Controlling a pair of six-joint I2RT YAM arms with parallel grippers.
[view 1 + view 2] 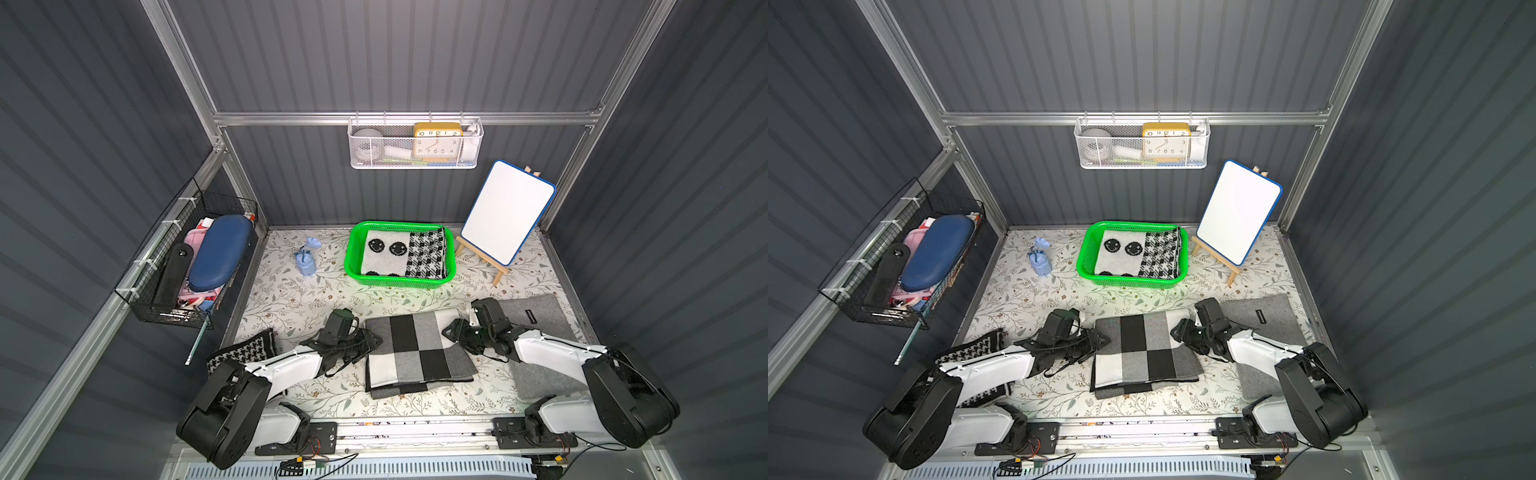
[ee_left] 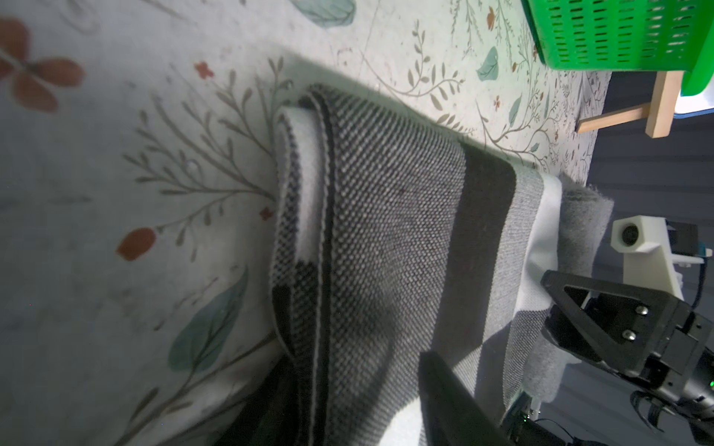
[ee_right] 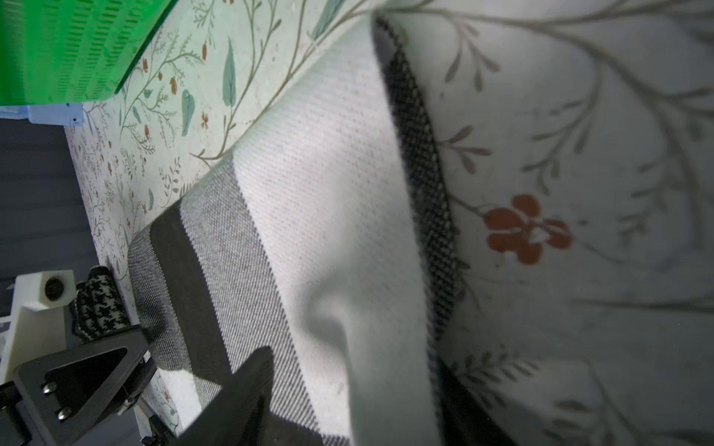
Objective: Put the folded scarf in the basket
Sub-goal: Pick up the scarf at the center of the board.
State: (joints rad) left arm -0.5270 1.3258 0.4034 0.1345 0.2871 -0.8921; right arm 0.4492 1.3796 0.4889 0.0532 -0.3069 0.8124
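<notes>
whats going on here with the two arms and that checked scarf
Both arms are set to lift the folded checked scarf, which lies flat on the table. The left gripper and right gripper straddle its opposite edges; they have not clamped yet. The green basket behind already holds one folded scarf.

Folded scarf (image 1: 417, 353) flat, nr green basket (image 1: 397, 281)

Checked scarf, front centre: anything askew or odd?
Slightly. The checked scarf lies skewed on the mat, and its bottom layer sticks out past the near edge, so the fold is uneven. Nothing looks spilled or damaged.
</notes>
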